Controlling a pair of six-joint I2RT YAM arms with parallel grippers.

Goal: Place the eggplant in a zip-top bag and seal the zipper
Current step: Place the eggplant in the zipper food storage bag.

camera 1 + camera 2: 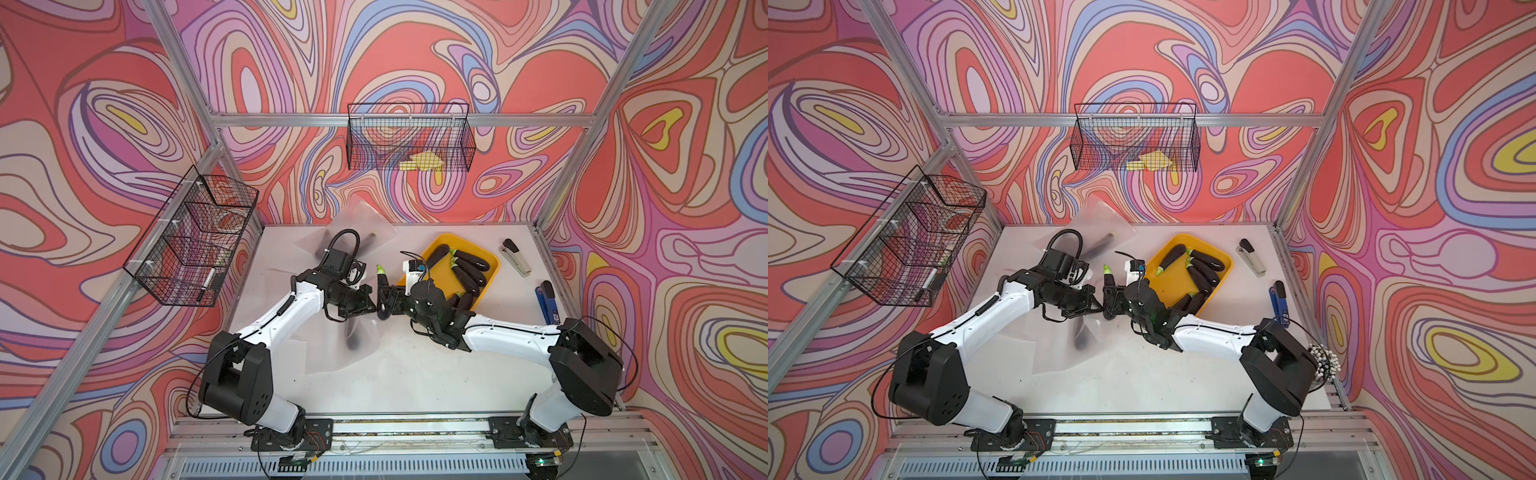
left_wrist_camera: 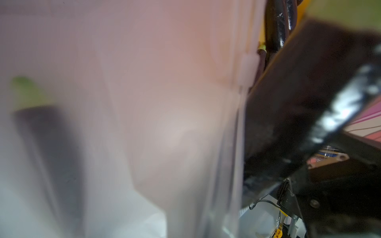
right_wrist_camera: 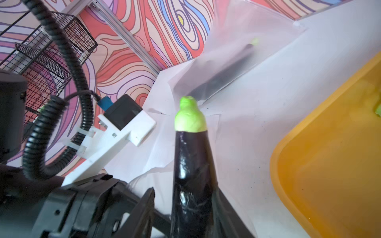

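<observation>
**Lime Caps and Purple Skins Against a Riot of Swirls**

The walls [image 1: 415, 54] on the left, right and far sides carry a marbled swirl pattern of coral red, pink, lilac, pale blue, cream and yellow, each band outlined in dark purple. The table [image 1: 415, 365] is plain white. At centre, the eggplant [image 3: 192, 160] shows glossy purple-black skin and a lime-green cap. The other eggplants [image 1: 471, 272], to the right, match it against a yellow-orange tray [image 1: 1175, 282]. The zip-top bag [image 2: 165, 123] is milky and translucent. The arms [image 1: 291, 307] are white and black, the wire baskets [image 1: 409, 137] black, the frame [image 1: 291, 119] silver. On the far right is a grey and black stapler [image 1: 515, 257], and nearer a blue and black stapler [image 1: 547, 303].
</observation>
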